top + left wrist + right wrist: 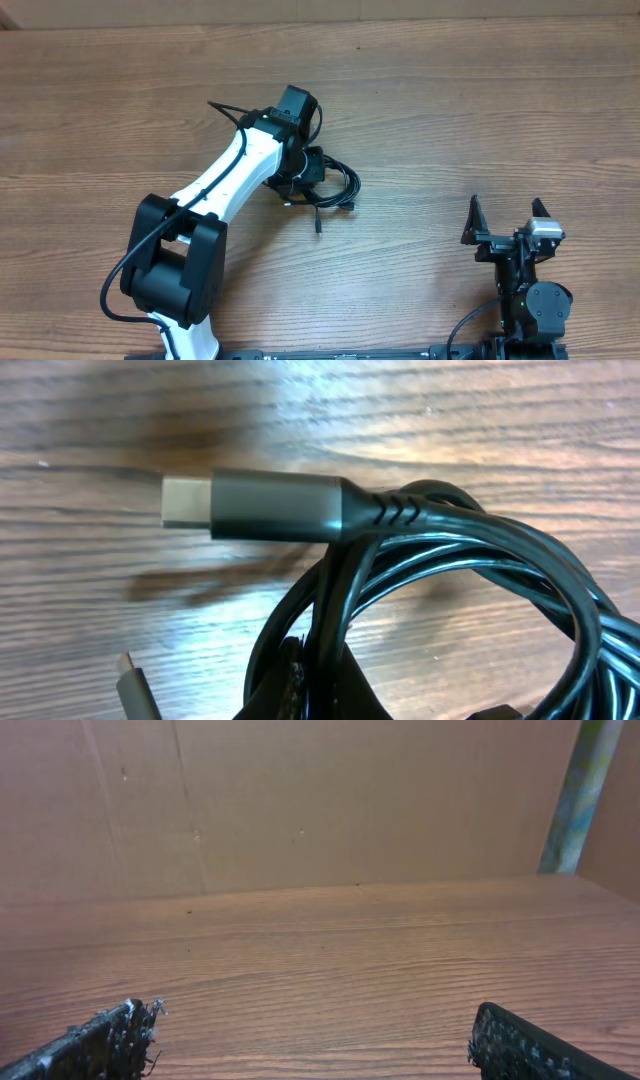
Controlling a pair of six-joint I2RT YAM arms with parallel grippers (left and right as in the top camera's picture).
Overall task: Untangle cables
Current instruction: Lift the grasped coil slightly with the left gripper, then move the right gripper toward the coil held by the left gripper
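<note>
Overhead view: the left pincer [298, 176] hangs tip-down over a small heap of thin, glossy black cables [335, 185]. The heap hangs just above the brown wood-grain table [450, 100], directly under the pincer and spilling out just beside it, on the side toward the other arm. The cables are wound into loose overlapping loops. One short loose end [318, 224] pokes out of the heap on the side facing the arm bases.

The left wrist view shows the cables [470, 590] from very close. Several smooth, round strands curve together in a tight arc, crossing and lying over one another. Just ahead of the pincer a plug [260, 505] hangs above the wood, with a dark grey oblong metal shell, a flat silvery tip and a ribbed black collar where the cord begins. A second, smaller grey plug tip [135, 695] shows off to one side of the pincer, at the picture's lower edge. The strands run down to where the fingers meet; the jaws are pressed together, pinching strands of the bundle.

The right pincer [507, 222] sits well apart from the cables, near its own base, with its two black fingers spread wide. In the right wrist view that pincer [320, 1055] has nothing between its pads. Bare wood lies ahead of it, and a plain brown cardboard wall [300, 800] stands beyond.
</note>
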